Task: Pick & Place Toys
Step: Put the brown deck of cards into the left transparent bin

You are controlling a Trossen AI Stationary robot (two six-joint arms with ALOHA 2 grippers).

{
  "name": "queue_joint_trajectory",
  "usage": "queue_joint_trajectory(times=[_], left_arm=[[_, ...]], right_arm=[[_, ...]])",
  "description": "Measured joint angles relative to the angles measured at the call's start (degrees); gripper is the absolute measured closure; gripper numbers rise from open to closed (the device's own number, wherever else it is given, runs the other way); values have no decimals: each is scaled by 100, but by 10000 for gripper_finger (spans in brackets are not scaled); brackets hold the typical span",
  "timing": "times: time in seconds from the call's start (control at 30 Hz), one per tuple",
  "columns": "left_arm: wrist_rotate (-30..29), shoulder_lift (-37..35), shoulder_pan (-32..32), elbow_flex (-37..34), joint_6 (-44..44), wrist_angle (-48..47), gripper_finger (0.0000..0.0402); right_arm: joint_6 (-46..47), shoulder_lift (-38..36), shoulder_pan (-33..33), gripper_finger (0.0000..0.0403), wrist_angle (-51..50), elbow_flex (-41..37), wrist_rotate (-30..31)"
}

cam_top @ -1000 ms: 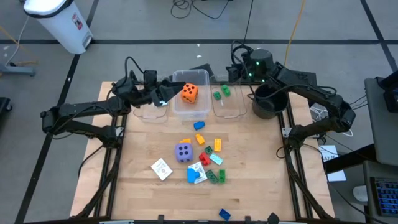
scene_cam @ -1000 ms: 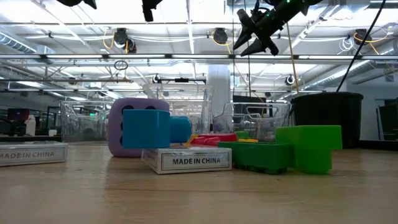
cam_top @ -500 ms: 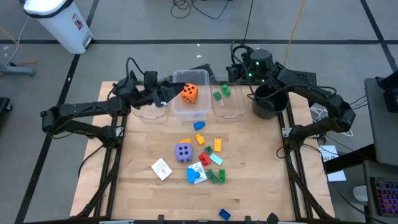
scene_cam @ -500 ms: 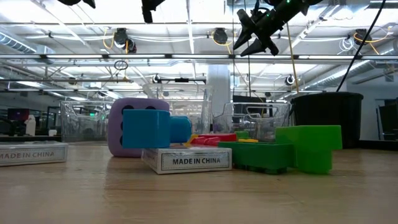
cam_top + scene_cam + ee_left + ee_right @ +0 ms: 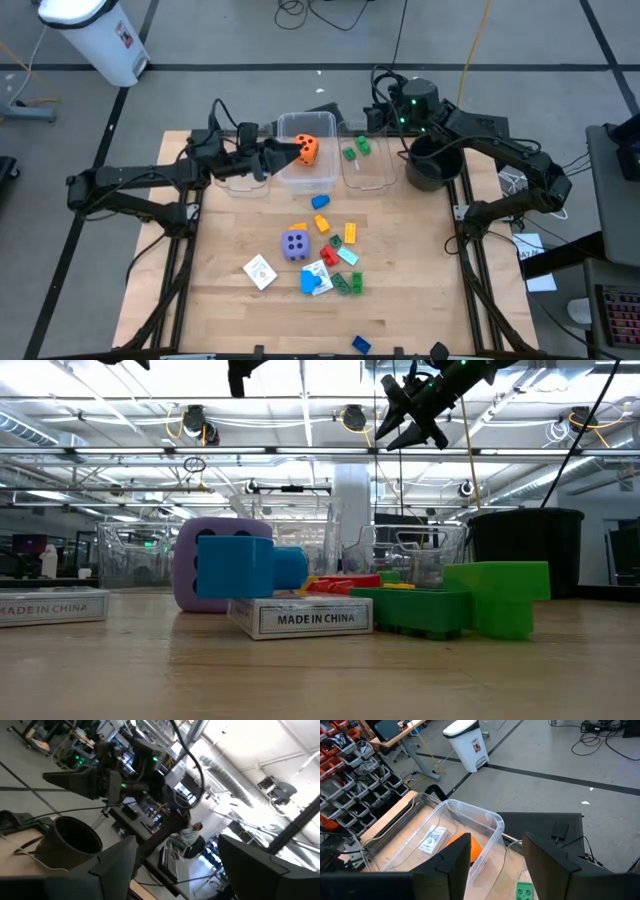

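An orange die (image 5: pixel 305 149) lies in the middle clear bin (image 5: pixel 318 178), and green bricks (image 5: pixel 355 150) lie in the right bin. On the table lie a purple die (image 5: pixel 295 244), a white card (image 5: pixel 260 271), several small bricks (image 5: pixel 340 250) and a lone blue brick (image 5: pixel 360 344) near the front edge. My left gripper (image 5: pixel 290 152) hovers open over the middle bin's left side, just beside the orange die, fingers (image 5: pixel 115 865) holding nothing. My right gripper (image 5: pixel 378 118) hangs open high above the right bin's far end; its wrist view shows nothing between its fingers (image 5: pixel 452 865).
A black pot (image 5: pixel 432 160) stands right of the bins at the far right. The left clear bin (image 5: pixel 240 178) holds a card (image 5: pixel 432 839). Bare wood lies along the table's left and right sides and along the near edge.
My left gripper has swung a little toward the table's front edge, still above the middle bin beside the orange die, staying open. The toys and my right arm have kept still.
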Motion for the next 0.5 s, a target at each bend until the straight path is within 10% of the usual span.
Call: queue_joint_trajectory(times=[0.5], left_arm=[[-906,-2,-324,1,439,-571,121]], right_arm=[[0,2,0,231,-3,0,-2]])
